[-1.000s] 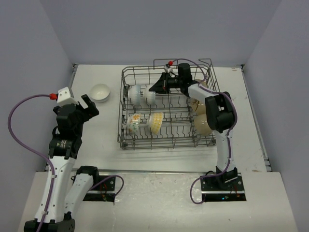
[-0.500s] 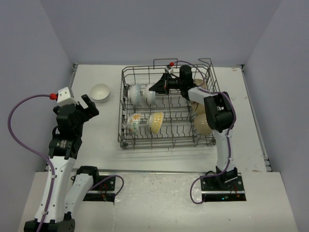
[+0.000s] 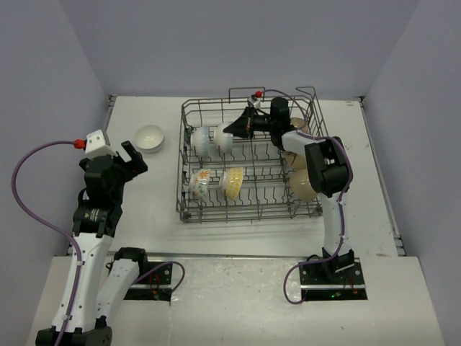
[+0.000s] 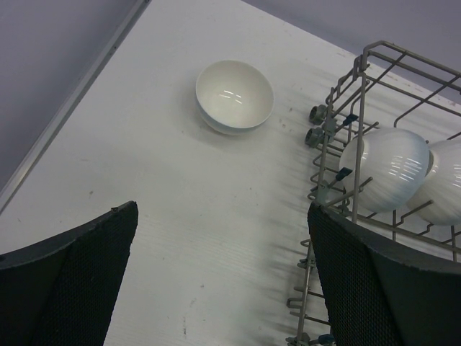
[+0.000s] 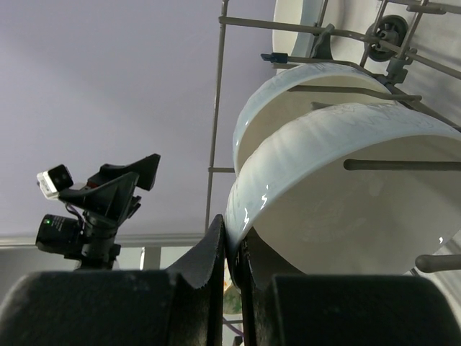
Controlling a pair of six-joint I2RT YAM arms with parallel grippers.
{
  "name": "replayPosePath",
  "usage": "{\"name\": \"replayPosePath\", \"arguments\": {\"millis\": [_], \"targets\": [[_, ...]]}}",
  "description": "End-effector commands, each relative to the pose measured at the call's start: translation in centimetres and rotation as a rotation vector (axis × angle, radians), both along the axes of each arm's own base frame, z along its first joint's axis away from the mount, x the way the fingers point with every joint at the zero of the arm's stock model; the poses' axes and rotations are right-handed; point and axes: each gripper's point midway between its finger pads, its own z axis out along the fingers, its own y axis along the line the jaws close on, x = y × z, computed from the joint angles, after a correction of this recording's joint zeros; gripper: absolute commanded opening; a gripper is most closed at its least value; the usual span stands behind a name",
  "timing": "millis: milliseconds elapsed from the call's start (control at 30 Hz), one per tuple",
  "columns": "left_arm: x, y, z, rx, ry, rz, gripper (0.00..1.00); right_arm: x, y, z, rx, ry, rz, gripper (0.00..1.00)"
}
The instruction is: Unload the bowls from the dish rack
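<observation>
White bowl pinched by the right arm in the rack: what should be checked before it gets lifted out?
1. Right gripper shut on the white bowl at its rim: ok.
2. Grip deep enough to hold: cannot tell, only the fingertips pinch the rim.
3. Bowl free of the dish rack: not ok, a tine crosses its inside.
4. Gap to the neighbouring white bowl behind it: cannot tell.
5. Left gripper open and outside the rack: ok.

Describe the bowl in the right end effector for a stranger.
Find the dish rack. In its far-left row two plain white bowls stand on edge: the left bowl is free, the right bowl has the right end effector shut on its rim.
</observation>
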Motion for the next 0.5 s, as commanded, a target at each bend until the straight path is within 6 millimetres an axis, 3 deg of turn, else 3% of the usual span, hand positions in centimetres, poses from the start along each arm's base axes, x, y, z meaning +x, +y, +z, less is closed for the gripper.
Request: {"name": "replayPosePath", "arguments": {"millis": [0,267,467], "targets": [[0.2,0.2,1.0,0.028,-0.040,0.004,1.00,-2.8,-1.7,12.9,0.158,-0.411,0.081,0.00],[0.3,0.3,1.1,0.028,-0.039,0.008,1.00,-4.7,-2.3,17.2,0.188,-0.549,0.123,0.00],[0.3,0.3,1.0,0.028,-0.035,0.012,1.00,-5.1,-2.8,18.6,0.212,-0.571,0.132,0.00]]}}
